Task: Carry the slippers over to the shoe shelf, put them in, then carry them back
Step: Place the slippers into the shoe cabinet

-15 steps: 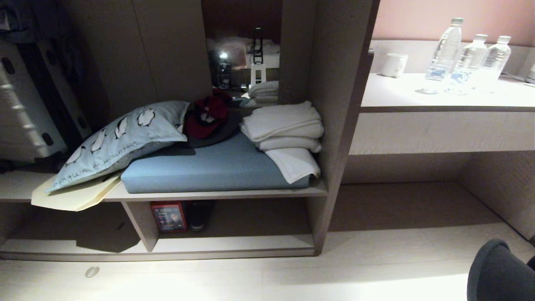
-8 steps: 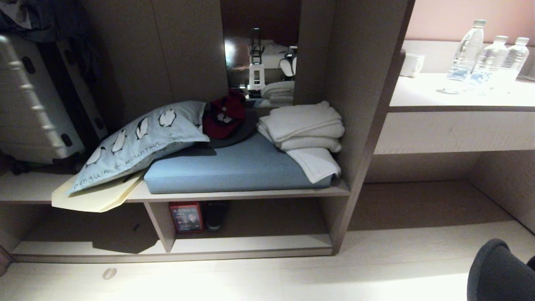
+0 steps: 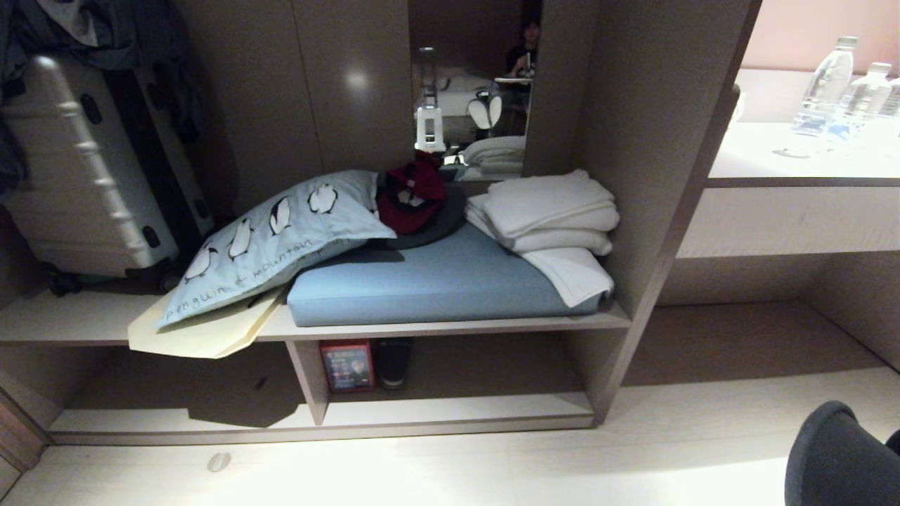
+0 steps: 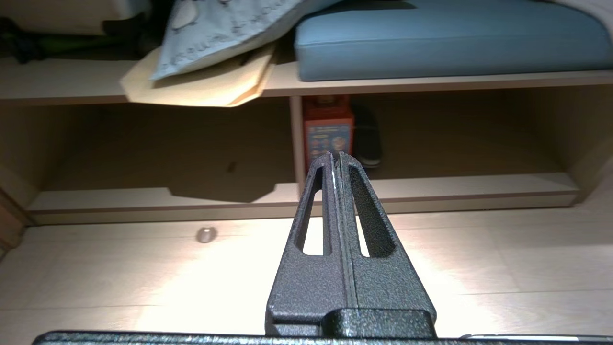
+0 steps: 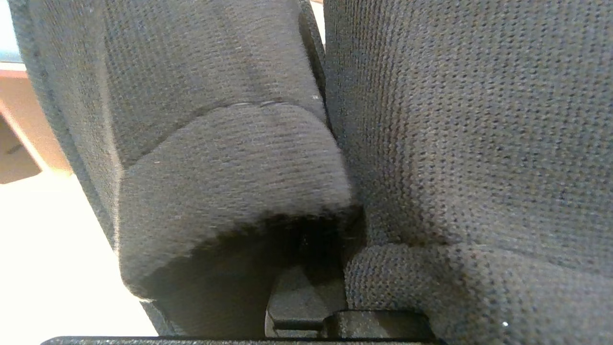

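The dark grey slippers [image 5: 215, 167] fill the right wrist view, draped close together over my right gripper, which is shut on them; only its base [image 5: 301, 302] shows, and the fingers are hidden by fabric. One rounded slipper toe [image 3: 837, 457] pokes into the head view's lower right corner. The shoe shelf [image 3: 457, 411] is the low pale-wood opening under the bench, with a thin upright divider [image 3: 308, 383], straight ahead across the floor. My left gripper [image 4: 335, 155] is shut and empty, and points at the divider of the shoe shelf [image 4: 431, 184].
A red box [image 3: 347, 365] and a black shoe [image 3: 394, 363] stand inside the shelf, right of the divider. Above lie a blue cushion [image 3: 436, 284], a penguin pillow [image 3: 281, 239] and folded towels [image 3: 548, 211]. A suitcase [image 3: 84, 169] stands left; a desk with bottles [image 3: 844, 91] stands right. A small round object [image 3: 219, 462] lies on the floor.
The whole scene has slid to the right in the head view, so the camera has turned or driven left. The slipper toe stays in the same corner; both arms have moved along with the camera.
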You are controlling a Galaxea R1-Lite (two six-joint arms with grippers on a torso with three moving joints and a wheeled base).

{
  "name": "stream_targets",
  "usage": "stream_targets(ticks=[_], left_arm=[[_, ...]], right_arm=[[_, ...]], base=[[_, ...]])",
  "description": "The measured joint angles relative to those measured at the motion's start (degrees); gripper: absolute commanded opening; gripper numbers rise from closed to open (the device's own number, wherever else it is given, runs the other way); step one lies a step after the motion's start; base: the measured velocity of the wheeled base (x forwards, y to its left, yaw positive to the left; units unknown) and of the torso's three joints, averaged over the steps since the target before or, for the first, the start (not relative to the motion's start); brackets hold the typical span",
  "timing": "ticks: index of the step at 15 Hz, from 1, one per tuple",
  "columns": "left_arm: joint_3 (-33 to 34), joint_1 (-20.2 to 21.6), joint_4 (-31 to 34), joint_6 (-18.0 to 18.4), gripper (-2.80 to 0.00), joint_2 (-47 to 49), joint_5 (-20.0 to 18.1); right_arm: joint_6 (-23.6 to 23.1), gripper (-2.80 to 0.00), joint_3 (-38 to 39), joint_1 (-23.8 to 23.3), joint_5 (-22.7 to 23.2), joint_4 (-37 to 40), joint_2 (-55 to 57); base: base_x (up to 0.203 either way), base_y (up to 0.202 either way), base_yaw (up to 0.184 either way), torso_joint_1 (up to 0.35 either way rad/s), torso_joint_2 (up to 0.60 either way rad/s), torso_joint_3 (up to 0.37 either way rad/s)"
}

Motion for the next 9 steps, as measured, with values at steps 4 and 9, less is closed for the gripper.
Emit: stream_targets(ticks=[4,9], left_arm=[[0.00,0.00,-0.02,0.04,-2.80,0.00,0.00],[0.00,0.00,0.00,-0.02,-2.80,0.00,0.00]], right_arm=[[0.00,-2.80,0.00,0.00,0.00,-0.01,0.00],[0.06,-2.80,0.00,0.00,-0.01,-0.01,0.00]], base=[[0.000,0.196,-0.002,0.003,0.00,0.001],[0.000,0.195,-0.002,0.004,0.00,0.003]])
